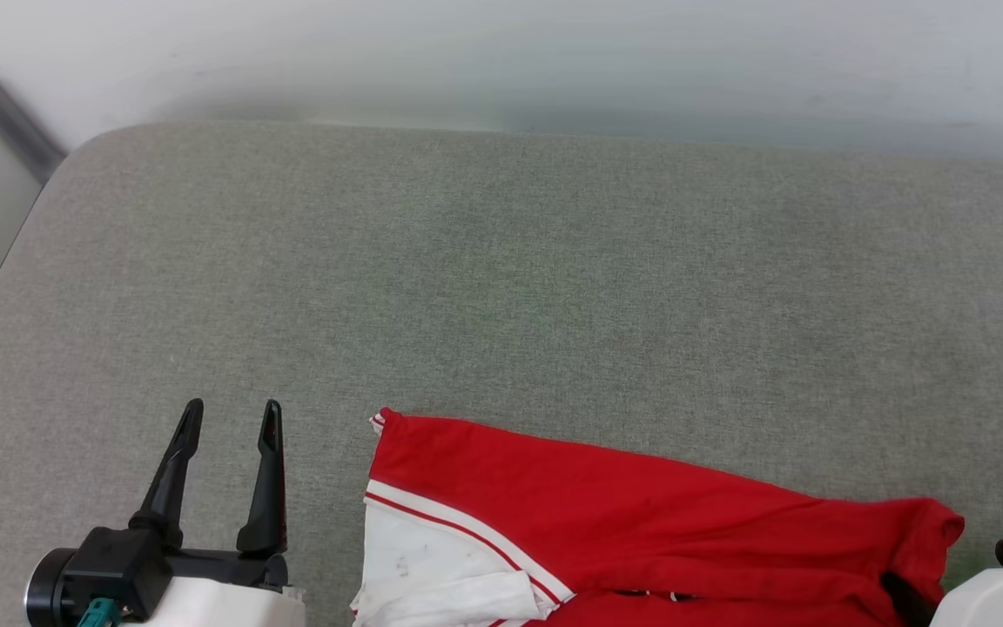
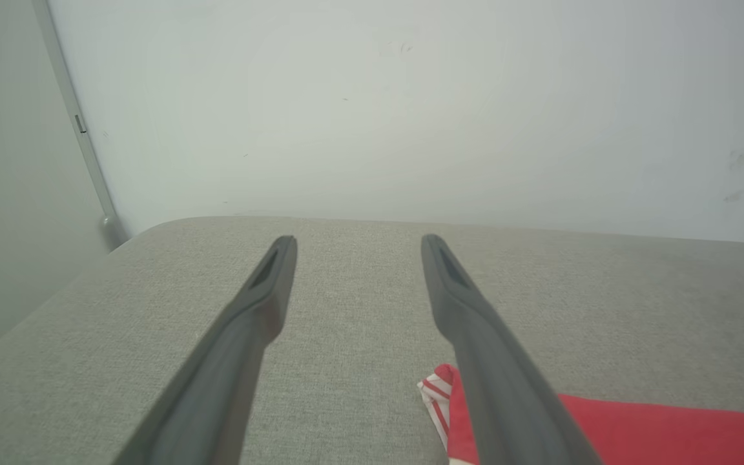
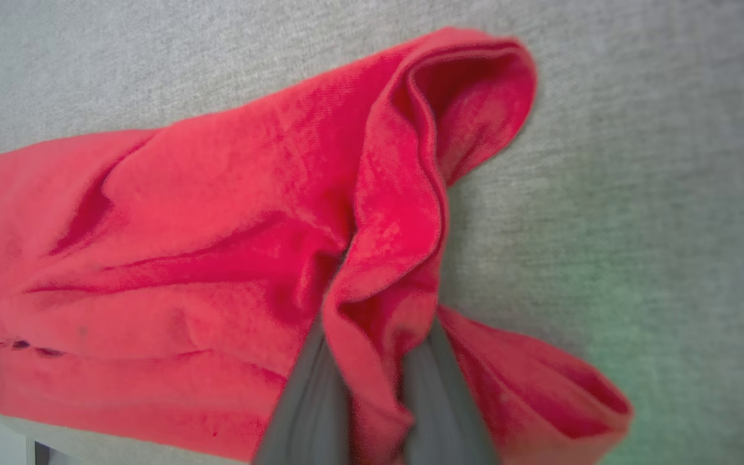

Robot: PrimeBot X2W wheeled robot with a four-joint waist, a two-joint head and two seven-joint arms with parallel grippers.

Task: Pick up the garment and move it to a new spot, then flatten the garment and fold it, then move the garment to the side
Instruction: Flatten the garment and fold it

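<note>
The garment (image 1: 606, 514), a red shirt with a white sleeve and red-white striped trim, lies crumpled at the near edge of the grey table (image 1: 501, 287). My left gripper (image 1: 233, 409) stands open just left of the garment with nothing between its fingers. In the left wrist view, the left gripper (image 2: 359, 242) points toward the wall, with the garment's striped corner (image 2: 436, 394) beside the right finger. In the right wrist view, my right gripper (image 3: 375, 329) is shut on a raised fold of the garment (image 3: 217, 226) at its right end. The print is hidden.
A pale wall (image 1: 501, 52) runs along the table's far side. A metal bar (image 1: 5, 113) slants down the wall past the rounded far-left corner. The table's left edge drops away at the left of the head view. Bare grey cloth stretches beyond the garment.
</note>
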